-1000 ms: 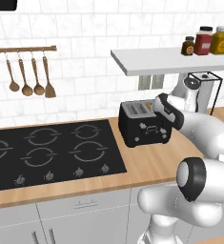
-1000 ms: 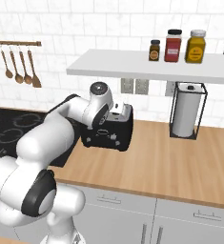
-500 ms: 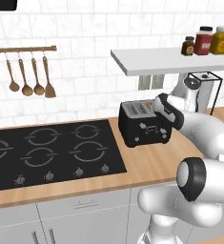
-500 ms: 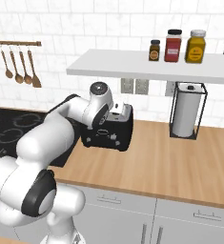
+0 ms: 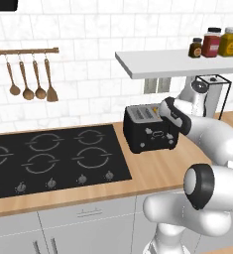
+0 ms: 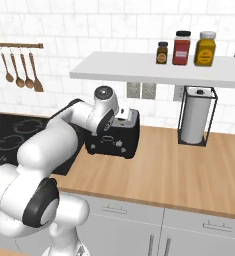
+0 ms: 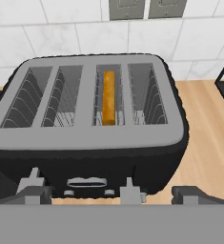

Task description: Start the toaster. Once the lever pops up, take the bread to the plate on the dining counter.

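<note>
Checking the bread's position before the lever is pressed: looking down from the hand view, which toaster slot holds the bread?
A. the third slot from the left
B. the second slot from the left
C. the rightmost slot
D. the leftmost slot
A: the hand view shows the bread standing on edge in the third slot from the left of the toaster; the other three slots show bare wire guides.

You have a light wood tabletop point(image 6: 179, 170) running along the white tiled wall. A black cooktop point(image 5: 48, 158) is set flush into its left part. Just right of that, the black toaster point(image 5: 150, 130) stands on the wood. Further right, a paper towel holder point(image 6: 196, 116) stands against the wall. Above, a white shelf point(image 6: 154, 70) carries three jars point(image 6: 183, 48) in a row.
</note>
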